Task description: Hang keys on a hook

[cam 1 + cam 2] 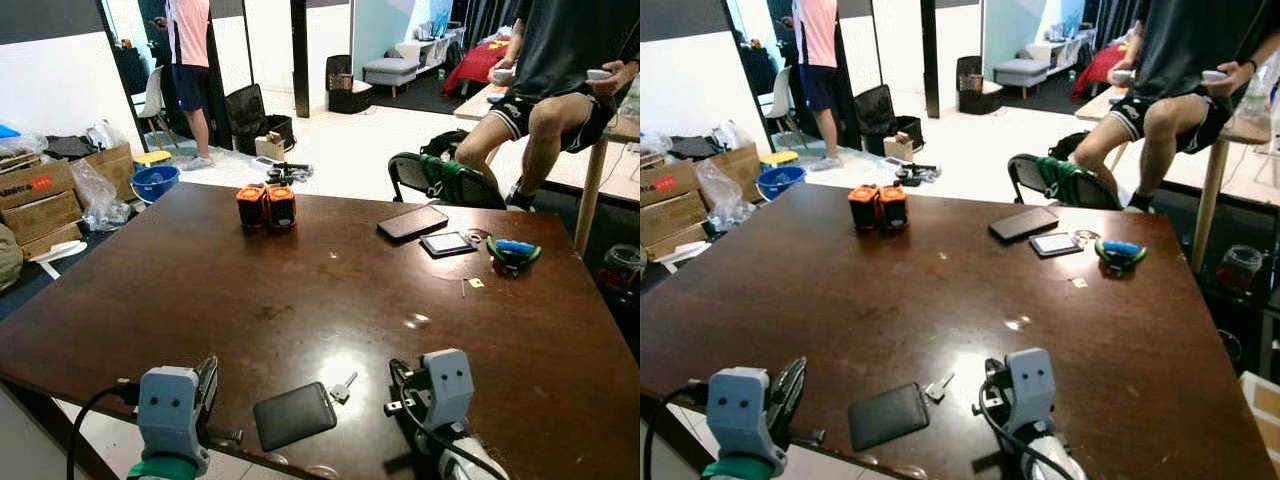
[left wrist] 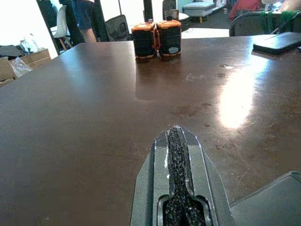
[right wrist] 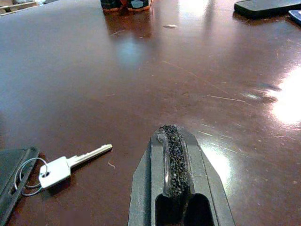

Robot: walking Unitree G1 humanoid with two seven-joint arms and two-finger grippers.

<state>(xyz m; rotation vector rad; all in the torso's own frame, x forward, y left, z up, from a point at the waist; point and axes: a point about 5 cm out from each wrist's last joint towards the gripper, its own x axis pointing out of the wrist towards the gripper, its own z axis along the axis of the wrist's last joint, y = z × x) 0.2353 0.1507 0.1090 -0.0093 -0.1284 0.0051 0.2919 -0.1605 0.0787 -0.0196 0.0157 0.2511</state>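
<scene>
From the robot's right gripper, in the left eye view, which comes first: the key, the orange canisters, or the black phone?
Starting from the right gripper:
1. Key, just to its left, near the table edge.
2. Black phone, far right side.
3. Orange canisters, far side, centre-left; close to the phone's range.

My head cameras look forward and down over the table (image 1: 300, 300). Both wrist cameras sit low, close to it, sharing the orange cans (image 2: 156, 38).

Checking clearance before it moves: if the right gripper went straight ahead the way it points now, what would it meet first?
Probably nothing soon: the right gripper, fingers together, points across bare table. The key lies off to its side. Depth is hard to judge.
</scene>
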